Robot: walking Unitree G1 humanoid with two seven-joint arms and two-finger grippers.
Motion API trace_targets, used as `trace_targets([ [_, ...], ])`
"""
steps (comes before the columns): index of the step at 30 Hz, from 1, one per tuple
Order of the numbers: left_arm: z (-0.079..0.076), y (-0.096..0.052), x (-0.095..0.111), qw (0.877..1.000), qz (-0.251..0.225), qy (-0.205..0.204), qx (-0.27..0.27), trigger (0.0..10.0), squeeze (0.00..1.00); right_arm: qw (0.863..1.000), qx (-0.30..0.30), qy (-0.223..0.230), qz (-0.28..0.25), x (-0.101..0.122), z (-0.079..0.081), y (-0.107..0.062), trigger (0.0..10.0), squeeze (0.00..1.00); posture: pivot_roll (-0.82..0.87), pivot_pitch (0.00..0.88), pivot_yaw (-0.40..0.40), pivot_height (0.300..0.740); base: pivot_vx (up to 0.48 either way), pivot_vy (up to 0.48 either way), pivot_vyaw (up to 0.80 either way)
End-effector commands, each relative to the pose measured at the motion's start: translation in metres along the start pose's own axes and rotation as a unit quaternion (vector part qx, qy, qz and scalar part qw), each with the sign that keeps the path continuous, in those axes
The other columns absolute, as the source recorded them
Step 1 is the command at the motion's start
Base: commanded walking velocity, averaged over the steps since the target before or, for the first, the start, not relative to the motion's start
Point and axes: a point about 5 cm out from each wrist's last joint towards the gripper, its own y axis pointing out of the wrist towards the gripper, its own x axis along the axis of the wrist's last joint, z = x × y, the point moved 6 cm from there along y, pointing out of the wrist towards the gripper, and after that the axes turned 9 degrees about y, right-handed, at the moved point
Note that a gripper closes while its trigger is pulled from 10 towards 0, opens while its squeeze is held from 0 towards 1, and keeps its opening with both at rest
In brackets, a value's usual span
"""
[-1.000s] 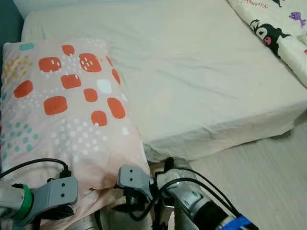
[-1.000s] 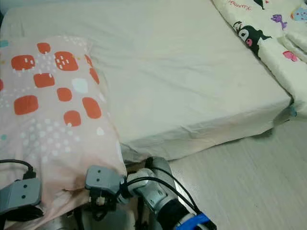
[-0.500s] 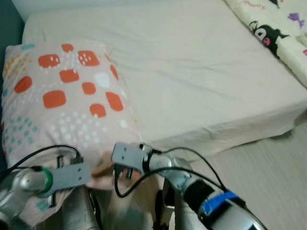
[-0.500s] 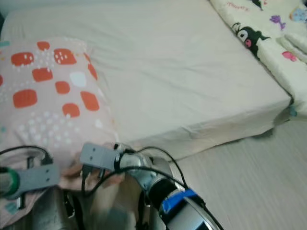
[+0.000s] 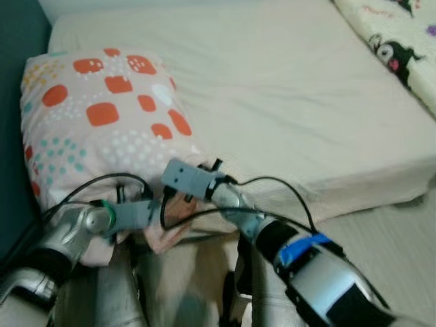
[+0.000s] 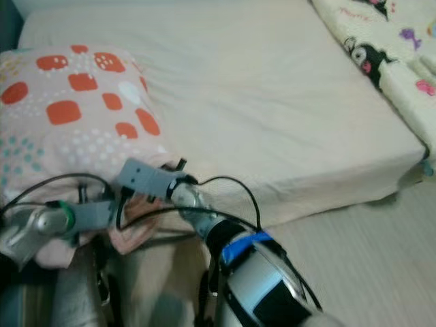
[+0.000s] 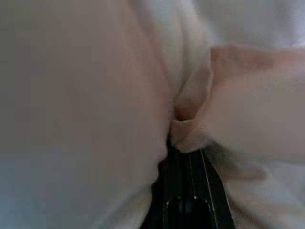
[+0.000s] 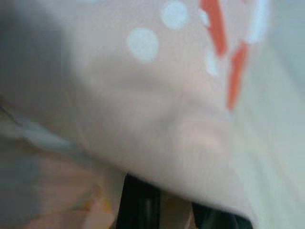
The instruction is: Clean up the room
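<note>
- Pillow (image 5: 102, 129): pink, with orange squares, white dots and some teal and yellow dots. It lies on the bed (image 5: 293, 102) at the left side, along the near-left corner, and its near end hangs over the near edge of the bed.
- Left gripper (image 5: 139, 214): at the near end of the pillow, where the fabric droops over the bed's edge. In the left wrist view its black fingers (image 7: 186, 191) lie close together with a fold of pink fabric bunched right at their tips, so they look pinched on the pillow's edge.
- Right gripper (image 5: 178, 202): just beside the left one, at the pillow's near-right corner and pressed into the fabric. In the right wrist view the dark fingers (image 8: 140, 202) are half buried under the pink cloth; whether they are spread or closed I cannot tell.
- Bed: covered by a plain cream sheet, wrinkled toward the near edge.
- Blanket (image 5: 402, 41): cream with cartoon prints, lying along the bed's right edge, well apart from the pillow.
- Floor (image 5: 402, 252): pale wood planks, at the foot of the bed's near edge.
</note>
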Motion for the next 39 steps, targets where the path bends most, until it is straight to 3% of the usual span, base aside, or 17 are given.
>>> trace_targets([
  [1, 0.028, 0.003, -0.011, 0.997, 0.038, 0.034, 0.052, 0.0, 0.0, 0.998, -0.063, 0.006, -0.006, 0.002, -0.024, 0.001, 10.0, 0.0, 0.02, 0.277, -0.108, 0.539, 0.0, 0.0, 0.0],
  [5, 0.046, 0.001, -0.017, 0.994, 0.058, 0.053, 0.077, 0.0, 0.0, 0.997, -0.071, 0.012, -0.013, 0.005, -0.025, 0.001, 10.0, 0.0, 0.02, 0.28, -0.107, 0.539, 0.0, 0.0, 0.0],
  [10, 0.062, -0.004, -0.028, 0.991, 0.077, 0.072, 0.086, 0.0, 0.0, 0.997, -0.007, 0.08, -0.02, 0.006, 0.009, 0.0, 10.0, 0.0, 0.02, 0.285, -0.101, 0.539, 0.0, 0.0, 0.0],
  [15, 0.049, -0.009, -0.042, 0.994, 0.08, 0.052, 0.048, 0.0, 0.0, 0.986, 0.065, 0.149, -0.034, 0.009, 0.042, -0.006, 10.0, 0.0, 0.02, 0.284, -0.097, 0.539, 0.0, 0.0, 0.0],
  [17, 0.049, -0.009, -0.042, 0.994, 0.08, 0.052, 0.048, 0.0, 0.0, 0.986, 0.065, 0.149, -0.034, 0.009, 0.042, -0.006, 10.0, 0.0, 0.02, 0.284, -0.097, 0.539, 0.0, 0.0, 0.0],
  [18, 0.039, -0.017, -0.056, 0.996, 0.08, 0.04, 0.019, 0.0, 0.0, 0.973, 0.099, 0.203, -0.05, 0.014, 0.057, -0.012, 10.0, 0.0, 0.03, 0.282, -0.096, 0.539, 0.0, 0.0, 0.0],
  [21, 0.035, -0.023, -0.065, 0.996, 0.08, 0.031, 0.006, 0.0, 0.0, 0.963, 0.109, 0.235, -0.066, 0.018, 0.061, -0.015, 10.0, 0.0, 0.03, 0.282, -0.096, 0.539, 0.0, 0.0, 0.0],
  [23, 0.065, -0.038, -0.074, 0.996, 0.078, 0.03, 0.041, 0.0, 0.0, 0.949, 0.106, 0.282, -0.091, 0.024, 0.053, -0.018, 10.0, 0.0, 0.04, 0.281, -0.093, 0.539, 0.0, 0.0, 0.0],
  [26, 0.091, -0.052, -0.076, 0.996, 0.064, 0.027, 0.063, 0.0, 0.0, 0.941, 0.099, 0.303, -0.109, 0.026, 0.045, -0.022, 10.0, 0.0, 0.04, 0.277, -0.087, 0.539, 0.0, 0.0, 0.0],
  [29, 0.107, -0.063, -0.07, 0.998, 0.032, 0.014, 0.06, 0.1, 0.0, 0.941, 0.093, 0.304, -0.118, 0.022, 0.04, -0.027, 10.0, 0.0, 0.05, 0.274, -0.087, 0.539, 0.0, 0.0, 0.0],
  [31, 0.119, -0.071, -0.066, 0.997, 0.014, 0.004, 0.071, 1.0, 0.0, 0.941, 0.087, 0.302, -0.123, 0.02, 0.038, -0.031, 10.0, 0.0, 0.05, 0.274, -0.087, 0.539, 0.0, 0.0, 0.0],
  [32, 0.135, -0.08, -0.061, 0.995, -0.006, 0.003, 0.096, 1.1, 0.0, 0.94, 0.081, 0.304, -0.131, 0.018, 0.035, -0.036, 10.0, 0.0, 0.05, 0.272, -0.085, 0.539, 0.0, 0.0, 0.0],
  [33, 0.154, -0.09, -0.055, 0.99, -0.029, -0.022, 0.135, 0.0, 0.0, 0.939, 0.074, 0.308, -0.137, 0.015, 0.032, -0.04, 10.0, 0.0, 0.05, 0.271, -0.084, 0.539, 0.0, 0.0, 0.0],
  [34, 0.154, -0.09, -0.055, 0.99, -0.029, -0.022, 0.135, 0.0, 0.0, 0.939, 0.074, 0.308, -0.137, 0.015, 0.032, -0.04, 10.0, 0.0, 0.05, 0.271, -0.084, 0.539, 0.0, 0.0, 0.0],
  [36, 0.183, -0.109, -0.048, 0.978, -0.06, -0.051, 0.191, 0.0, 0.0, 0.935, 0.066, 0.318, -0.143, 0.012, 0.027, -0.046, 10.0, 0.0, 0.05, 0.27, -0.082, 0.539, 0.0, 0.0, 0.0],
  [38, 0.183, -0.109, -0.048, 0.978, -0.06, -0.051, 0.191, 0.0, 0.0, 0.935, 0.066, 0.318, -0.143, 0.012, 0.027, -0.046, 10.0, 0.0, 0.05, 0.27, -0.082, 0.539, 0.0, 0.0, 0.0],
  [39, 0.195, -0.119, -0.044, 0.973, -0.081, -0.073, 0.203, 0.0, 0.0, 0.934, 0.068, 0.321, -0.141, 0.009, 0.027, -0.049, 10.0, 0.0, 0.05, 0.269, -0.08, 0.539, 0.0, 0.0, 0.0],
])
